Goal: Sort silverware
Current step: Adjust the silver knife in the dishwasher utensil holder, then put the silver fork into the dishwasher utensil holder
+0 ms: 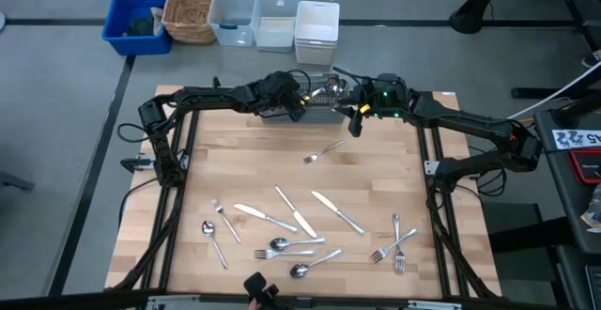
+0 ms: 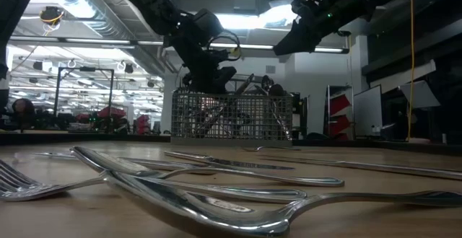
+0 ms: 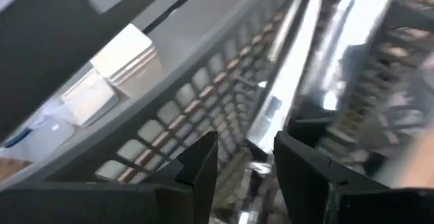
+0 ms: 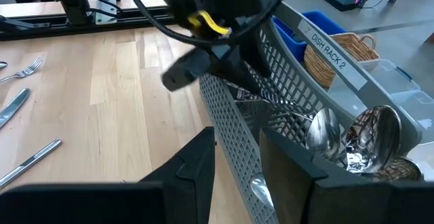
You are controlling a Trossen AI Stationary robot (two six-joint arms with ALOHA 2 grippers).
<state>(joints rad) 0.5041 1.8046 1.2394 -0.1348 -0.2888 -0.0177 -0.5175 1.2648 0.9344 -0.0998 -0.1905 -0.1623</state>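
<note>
A grey wire-mesh basket [image 1: 317, 113] stands at the table's far edge, with spoons [image 4: 322, 132] and other silverware upright in it. My left gripper [image 3: 245, 146] reaches into the basket from the left, open. A shiny handle [image 3: 271, 108] stands between its fingers. My right gripper [image 4: 237, 149] is open and hovers above the basket's right near corner [image 2: 289, 97], with the mesh wall below its gap. A fork [image 1: 323, 150] lies alone mid-table. Several knives [image 1: 296, 213], spoons and forks [image 1: 394, 244] lie flat near the front edge. My left gripper has the shiny handle [image 3: 266, 125] between its open fingers, coming at it slanting down from the table's left. Whether either finger touches it, I cannot tell.
Beyond the far edge stand a blue bin [image 1: 136, 19], a wicker basket [image 1: 191, 9], two clear tubs [image 1: 254, 14] and a white tub [image 1: 316, 30]. Bare wood lies between the mesh basket and the spread silverware. The arms' frames run along the left and right table edges.
</note>
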